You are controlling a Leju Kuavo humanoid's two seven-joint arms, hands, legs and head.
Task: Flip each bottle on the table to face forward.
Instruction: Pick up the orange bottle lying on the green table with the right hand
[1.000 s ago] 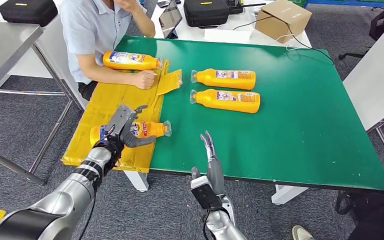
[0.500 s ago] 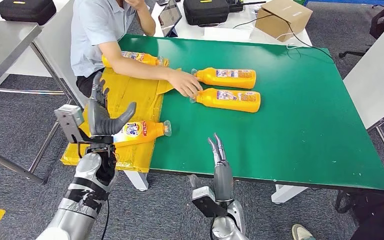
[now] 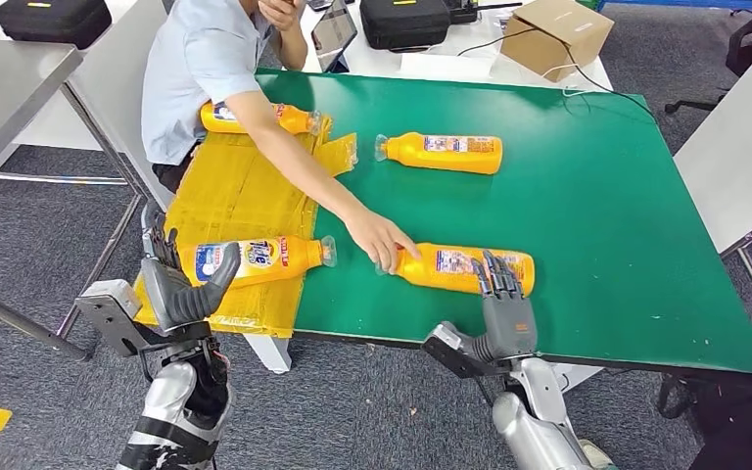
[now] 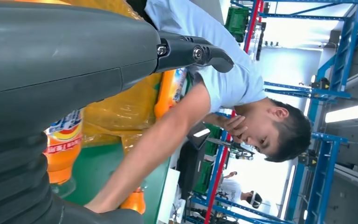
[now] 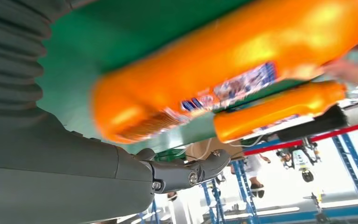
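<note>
Several orange bottles lie on their sides. One bottle [image 3: 255, 259] [image 4: 63, 144] rests on the yellow sheet [image 3: 225, 196] with its Tide label up. My left hand [image 3: 181, 284] [image 4: 51, 70] stands at that bottle's base end, fingers apart, holding nothing. A second bottle [image 3: 465, 269] [image 5: 242, 70] lies near the green table's front edge [image 3: 548, 357]. A person's hand [image 3: 382, 240] rests on its neck. My right hand [image 3: 501, 304] [image 5: 51, 163] is upright just in front of it, fingers spread, fingertips not touching it. A third bottle [image 3: 446, 152] [image 5: 279, 109] lies further back.
A fourth bottle [image 3: 289, 118] lies at the far end of the yellow sheet, partly behind the person's arm [image 3: 294, 162], which reaches across the table. A cardboard box [image 3: 553, 34] and black cases [image 3: 401, 20] stand beyond the table. A grey table [image 3: 10, 88] is at the left.
The person has slid the second bottle toward the front edge. My right hand has moved right and forward to it. My left hand has moved up and away from the bottle on the yellow sheet.
</note>
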